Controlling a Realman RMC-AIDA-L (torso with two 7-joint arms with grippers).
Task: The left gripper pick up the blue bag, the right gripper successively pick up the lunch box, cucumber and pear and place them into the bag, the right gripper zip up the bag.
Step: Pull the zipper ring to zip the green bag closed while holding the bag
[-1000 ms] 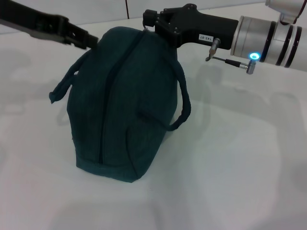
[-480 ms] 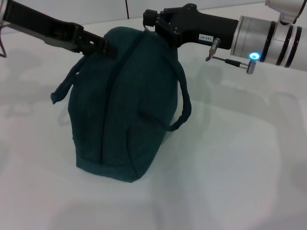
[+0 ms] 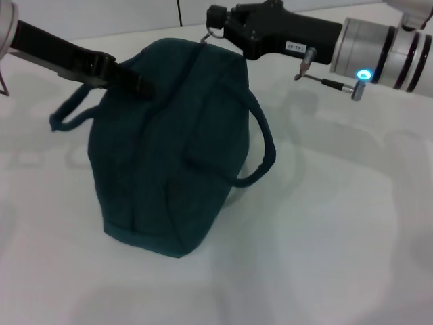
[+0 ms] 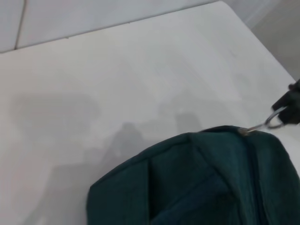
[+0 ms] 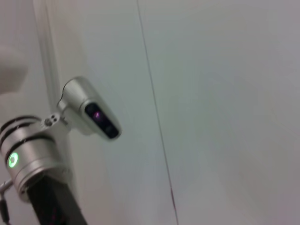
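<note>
Blue bag point(image 3: 169, 149) zipped, upright on table point(image 3: 325, 223). Right pincer point(image 3: 215, 19) grips ring pull point(image 4: 273, 121), clear in head and left wrist views. Left pincer point(image 3: 139, 84) against bag top; grip state can't tell.

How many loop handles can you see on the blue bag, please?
2. One handle hangs down the bag's side towards the robot's right; the other handle sticks out on the robot's left, below the left gripper.

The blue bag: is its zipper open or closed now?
Closed: the blue bag shows no gap on top, and the right hand is at the ring pull.
</note>
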